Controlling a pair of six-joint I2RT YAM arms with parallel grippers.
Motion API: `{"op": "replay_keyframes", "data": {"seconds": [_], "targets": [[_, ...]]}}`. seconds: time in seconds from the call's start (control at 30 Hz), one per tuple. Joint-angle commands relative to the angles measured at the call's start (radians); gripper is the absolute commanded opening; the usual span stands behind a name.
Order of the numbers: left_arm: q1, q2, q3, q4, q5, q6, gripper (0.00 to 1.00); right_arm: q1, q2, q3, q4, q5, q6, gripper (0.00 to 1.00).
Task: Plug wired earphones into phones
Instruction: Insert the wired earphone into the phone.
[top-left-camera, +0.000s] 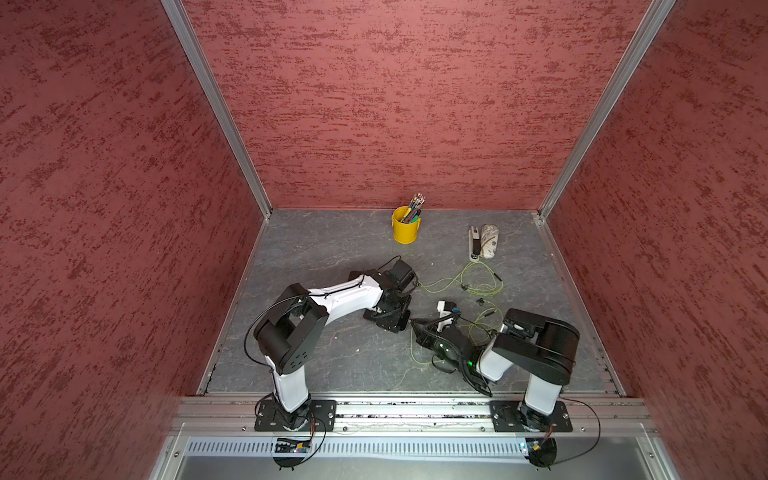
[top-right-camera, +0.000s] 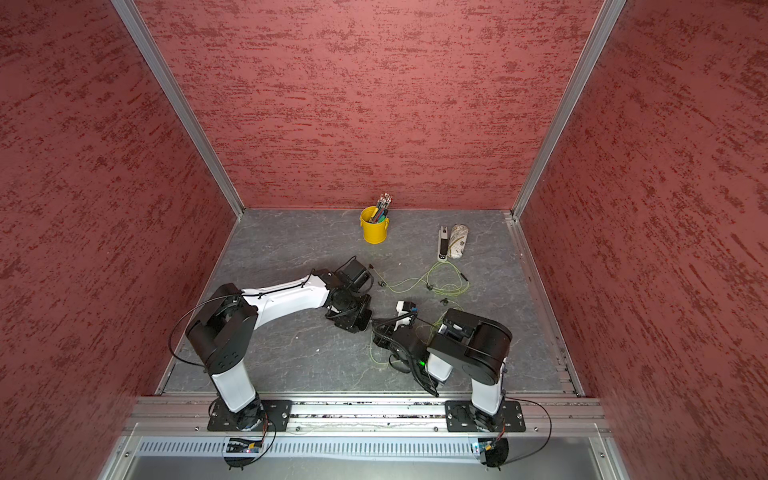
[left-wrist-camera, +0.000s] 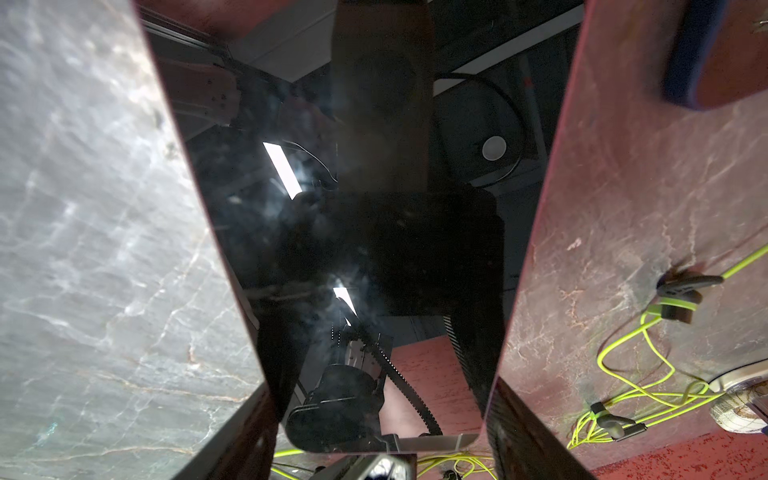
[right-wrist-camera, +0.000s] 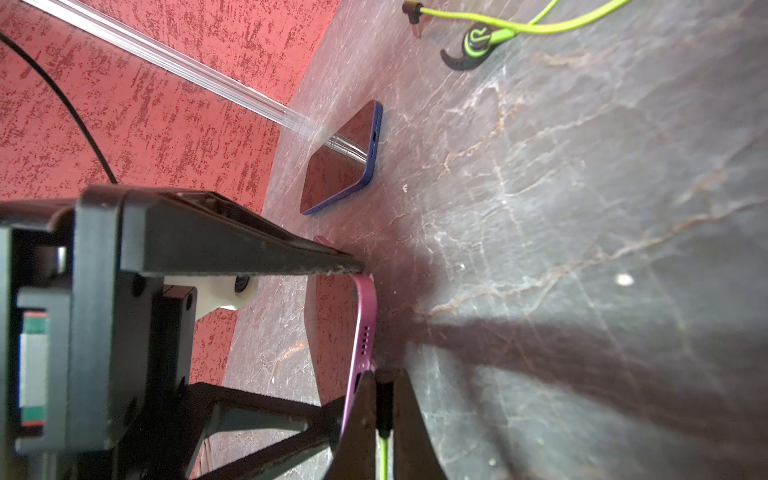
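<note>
Your left gripper (left-wrist-camera: 380, 386) stands wide, its fingers (left-wrist-camera: 523, 440) clamped on the two long sides of the purple phone (left-wrist-camera: 332, 208). The phone fills the whole gap between them, its glossy screen facing the wrist. You cannot tell whether it rests on the table (right-wrist-camera: 582, 208) or hangs just above it. Your right gripper (right-wrist-camera: 384, 376) is almost closed and pinches a black plug (right-wrist-camera: 384, 399) between its fingertips, with the green cable (right-wrist-camera: 384, 457) trailing back from them. The plug sits just beside the purple phone's bottom edge, close to the port (right-wrist-camera: 357, 380). One right finger touches that edge and hides the tip, so you cannot tell whether the plug is in. Out past the left fingers and apart from them, the blue phone (right-wrist-camera: 340, 162) lies flat on the table, touched by neither gripper. Further out, well apart from both pairs of fingers, the other earphones (top-left-camera: 469, 282) lie loose, one earbud (right-wrist-camera: 473, 45) nearest the blue phone.
</note>
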Motion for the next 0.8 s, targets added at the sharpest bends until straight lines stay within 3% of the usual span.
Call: {"op": "replay_keyframes", "data": {"seconds": [0.0,0.77], "targets": [[-0.003,-0.027,0.0,-0.009,-0.021,-0.008,0.74,0.014,-0.027,-0.008,-0.01,0.041,0.001,0.0],[-0.004,-0.024,0.0,-0.003,-0.018,-0.008,0.74,0.03,-0.03,0.011,-0.009,0.032,-0.026,0.0]]}}
